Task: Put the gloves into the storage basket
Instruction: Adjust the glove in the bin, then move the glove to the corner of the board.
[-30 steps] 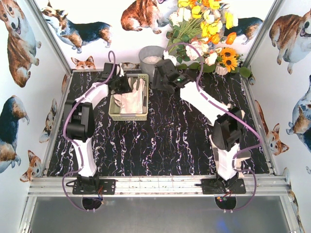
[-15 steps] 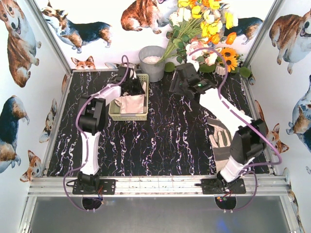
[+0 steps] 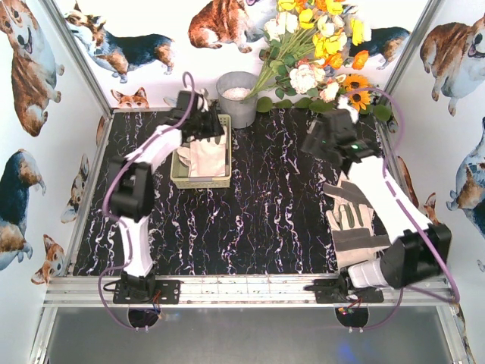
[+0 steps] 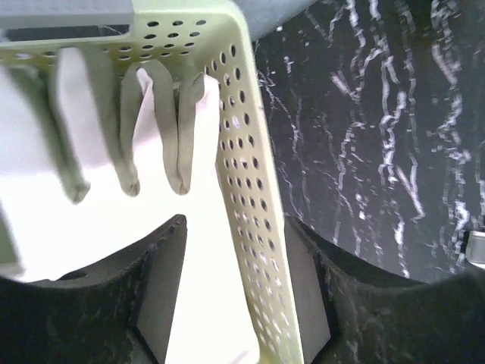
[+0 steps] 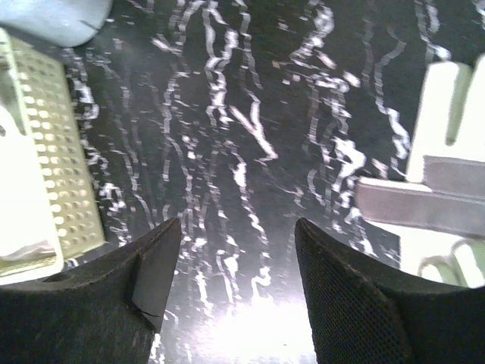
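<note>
My top view: storage basket (image 3: pixel 201 184) sits on table (image 3: pixel 265 220) at 11 o'clock. Gloves (image 3: pixel 209 156) lie inside basket. Bucket (image 3: pixel 236 98) at 12 o'clock, just behind basket's far right corner. Flower bunch (image 3: pixel 314 42) at 1 o'clock, along back edge. Loose gloves (image 3: pixel 347 224) lie on table at 4 o'clock, well apart from basket.

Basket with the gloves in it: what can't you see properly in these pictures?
- Top view: the left gripper covers the far end of the pale yellow-green plastic basket.
- Left wrist view: the cream-white fabric gloves inside are glare-washed and cut off; count unclear.
- Top view: the right arm hides part of the cream-and-grey glove on the table.
</note>
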Available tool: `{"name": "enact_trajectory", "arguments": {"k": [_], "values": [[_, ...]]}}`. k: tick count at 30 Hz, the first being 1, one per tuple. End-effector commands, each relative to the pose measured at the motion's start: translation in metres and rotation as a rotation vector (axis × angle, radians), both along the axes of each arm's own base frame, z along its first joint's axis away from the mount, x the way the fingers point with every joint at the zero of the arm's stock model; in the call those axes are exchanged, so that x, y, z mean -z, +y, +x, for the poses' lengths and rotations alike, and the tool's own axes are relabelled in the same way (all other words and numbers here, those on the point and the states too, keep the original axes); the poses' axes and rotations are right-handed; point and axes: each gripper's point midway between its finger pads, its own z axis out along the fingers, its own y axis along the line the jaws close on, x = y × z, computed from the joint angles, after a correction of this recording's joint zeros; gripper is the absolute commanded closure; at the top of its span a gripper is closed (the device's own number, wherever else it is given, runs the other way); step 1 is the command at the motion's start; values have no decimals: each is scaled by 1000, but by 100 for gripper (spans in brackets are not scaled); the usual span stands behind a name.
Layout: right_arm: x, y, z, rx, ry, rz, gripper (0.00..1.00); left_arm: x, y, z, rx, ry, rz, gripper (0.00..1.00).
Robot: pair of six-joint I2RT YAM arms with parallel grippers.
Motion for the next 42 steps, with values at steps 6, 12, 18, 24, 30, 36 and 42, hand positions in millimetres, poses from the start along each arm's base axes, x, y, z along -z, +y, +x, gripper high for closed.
{"name": "enact_trajectory", "arguments": {"k": [6,12,18,24,30,36,42], "values": [[64,-78,-69,66,278,-99,33,-118,62,-77,-127,-187,139,38],[122,-87,-126,87,613,-129,35,-117,95,-140,-216,-156,184,33],[163,-87,-151,131,802,-125,40,-104,107,-180,-260,-106,163,33],[176,-90,-140,124,795,-144,43,-107,115,-200,-290,-100,156,33],[195,-89,-137,91,858,-157,67,-111,115,-216,-302,-88,125,34],[193,-85,-138,54,851,-148,93,-112,114,-231,-293,-65,107,34],[176,-78,-146,1,801,-108,100,-112,113,-246,-279,-58,82,35]]}}
